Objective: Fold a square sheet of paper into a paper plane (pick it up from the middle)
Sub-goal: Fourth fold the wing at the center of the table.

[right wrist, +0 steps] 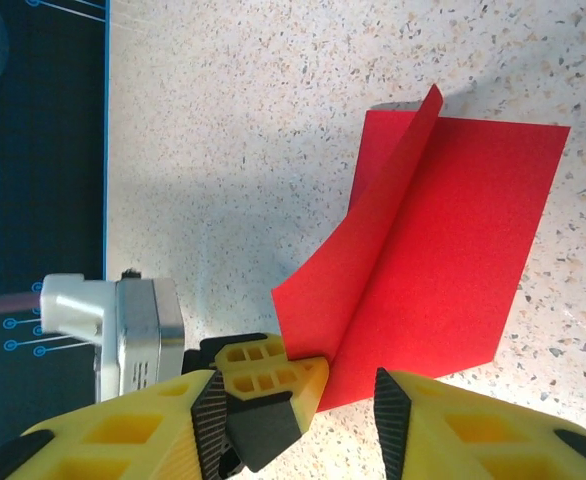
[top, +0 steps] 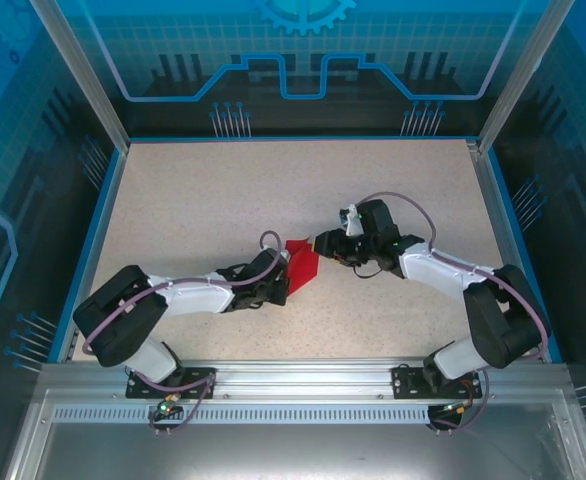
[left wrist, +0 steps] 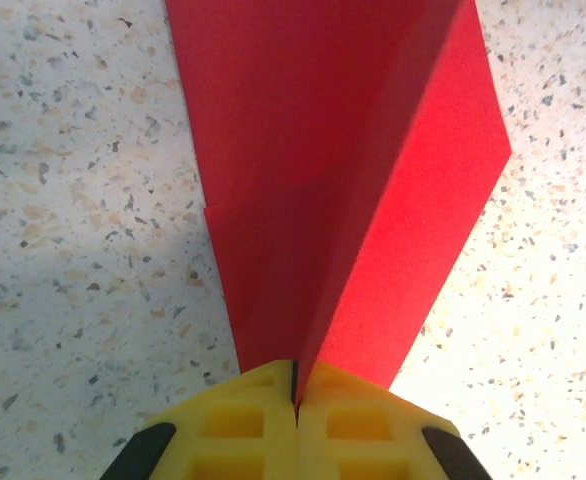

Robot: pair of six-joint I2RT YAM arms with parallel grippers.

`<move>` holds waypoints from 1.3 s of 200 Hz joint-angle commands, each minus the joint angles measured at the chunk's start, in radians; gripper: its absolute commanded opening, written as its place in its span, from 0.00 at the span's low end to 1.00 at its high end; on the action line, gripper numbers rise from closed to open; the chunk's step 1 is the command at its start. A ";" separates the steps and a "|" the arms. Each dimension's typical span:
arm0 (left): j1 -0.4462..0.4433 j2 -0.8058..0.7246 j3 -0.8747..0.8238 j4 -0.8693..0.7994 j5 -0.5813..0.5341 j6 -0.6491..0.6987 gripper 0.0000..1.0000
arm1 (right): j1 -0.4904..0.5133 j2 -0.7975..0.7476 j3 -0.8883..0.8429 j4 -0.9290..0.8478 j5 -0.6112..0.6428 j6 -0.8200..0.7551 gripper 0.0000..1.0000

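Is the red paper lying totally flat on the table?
No, the red paper is creased, one flap standing up where the left gripper pinches it shut.

1. you have a speckled beige table [top: 193,200], with a blue rim along its left, right and far sides.
2. near its middle, the folded red paper [top: 301,265] rests on it, one crease standing up.

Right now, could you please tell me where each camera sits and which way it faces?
Top external: above, behind the bases, looking down at the table; both arms, left pincer, right pincer show.
Left wrist: on the left arm, looking along its shut pincer at the red paper.
Right wrist: looking past its open pincer at the red paper.
All three share the red paper.
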 commanded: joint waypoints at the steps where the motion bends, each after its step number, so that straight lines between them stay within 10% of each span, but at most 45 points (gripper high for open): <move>1: 0.036 -0.020 -0.030 0.081 0.150 -0.022 0.05 | -0.005 -0.010 -0.026 -0.032 -0.004 -0.025 0.47; 119: 0.149 0.034 -0.094 0.195 0.344 -0.092 0.04 | 0.143 0.222 0.077 0.093 -0.048 0.029 0.17; 260: 0.191 0.051 -0.114 0.194 0.392 -0.079 0.08 | 0.138 0.410 0.176 0.149 -0.018 0.091 0.14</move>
